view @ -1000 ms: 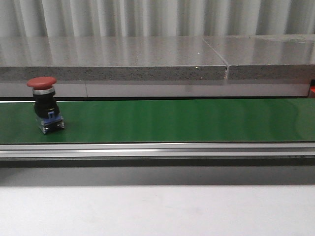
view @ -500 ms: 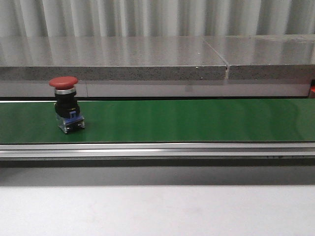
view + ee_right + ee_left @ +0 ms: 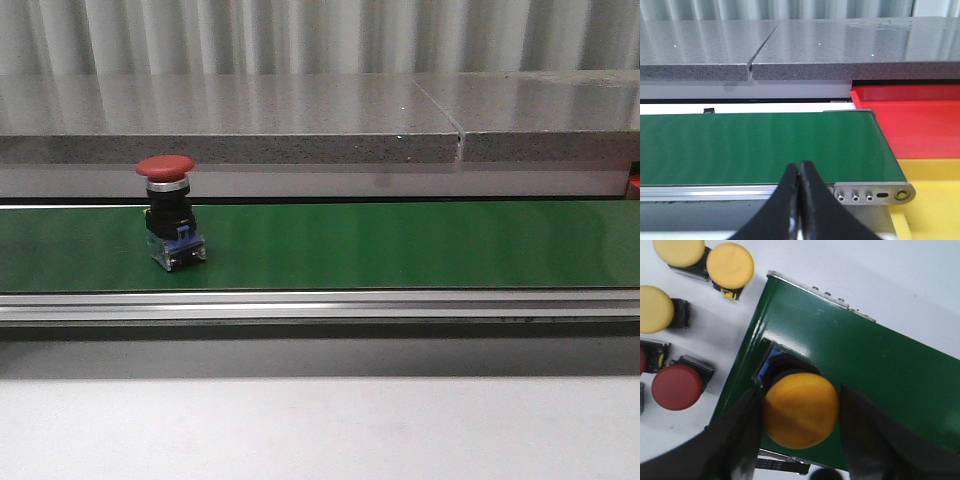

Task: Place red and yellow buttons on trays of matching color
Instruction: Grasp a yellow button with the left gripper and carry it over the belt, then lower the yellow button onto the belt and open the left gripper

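The left tool (image 3: pixel 800 412) points down toward the green belt (image 3: pixel 880 365), its 2 dark fingers (image 3: pixel 735 435) spread apart with a yellow button (image 3: pixel 801 410) between them. The finger on one side lies against the cap's edge; the other finger sits just beside the cap, and contact there cannot be told. The right tool (image 3: pixel 799 200) is held low and level, facing across the belt, its 2 black fingertips (image 3: pixel 787 195) pressed together with nothing between them. Neither arm appears in the front view, and only the fingers of each show in the wrist views.
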`<state>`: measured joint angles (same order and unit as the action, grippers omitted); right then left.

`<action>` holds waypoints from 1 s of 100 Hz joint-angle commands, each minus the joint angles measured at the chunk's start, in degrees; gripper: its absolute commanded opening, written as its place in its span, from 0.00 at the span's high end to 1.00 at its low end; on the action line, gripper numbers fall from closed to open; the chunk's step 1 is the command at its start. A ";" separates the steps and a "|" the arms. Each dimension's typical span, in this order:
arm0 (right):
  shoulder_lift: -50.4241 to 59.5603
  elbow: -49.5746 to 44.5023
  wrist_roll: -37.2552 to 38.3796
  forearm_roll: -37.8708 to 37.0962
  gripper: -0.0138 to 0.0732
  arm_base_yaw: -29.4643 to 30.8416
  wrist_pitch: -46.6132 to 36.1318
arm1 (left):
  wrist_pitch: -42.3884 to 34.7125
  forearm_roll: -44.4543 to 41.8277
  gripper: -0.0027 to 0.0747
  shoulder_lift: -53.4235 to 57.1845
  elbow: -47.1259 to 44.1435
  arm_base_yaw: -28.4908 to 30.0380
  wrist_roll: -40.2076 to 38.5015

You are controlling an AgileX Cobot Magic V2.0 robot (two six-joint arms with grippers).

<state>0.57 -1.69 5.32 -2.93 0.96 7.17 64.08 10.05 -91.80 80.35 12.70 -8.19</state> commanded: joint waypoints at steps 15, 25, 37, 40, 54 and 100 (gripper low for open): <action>1.22 1.12 -0.24 -0.57 0.92 0.26 -4.77 | -2.04 0.51 0.63 2.22 -1.37 -0.60 0.49; 1.22 1.12 -0.24 -0.57 0.92 0.26 -4.77 | -1.80 0.52 0.63 1.53 -1.37 -0.60 0.49; 1.22 1.12 -0.24 -0.57 0.92 0.26 -4.77 | -0.11 0.52 0.63 -0.20 -1.37 -0.60 0.49; 1.22 1.12 -0.24 -0.57 0.92 0.26 -4.77 | 0.16 0.52 0.63 -0.60 -1.37 -0.60 0.49; 1.22 1.12 -0.24 -0.57 0.92 0.26 -4.77 | -0.81 0.52 0.49 -0.83 -0.92 -0.60 0.61; 1.22 1.12 -0.24 -0.57 0.92 0.26 -4.77 | -7.46 -1.72 0.71 9.15 -0.24 -8.17 8.19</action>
<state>0.57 -1.69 5.32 -2.93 0.96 7.17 59.26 8.10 -87.77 78.46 7.23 -3.27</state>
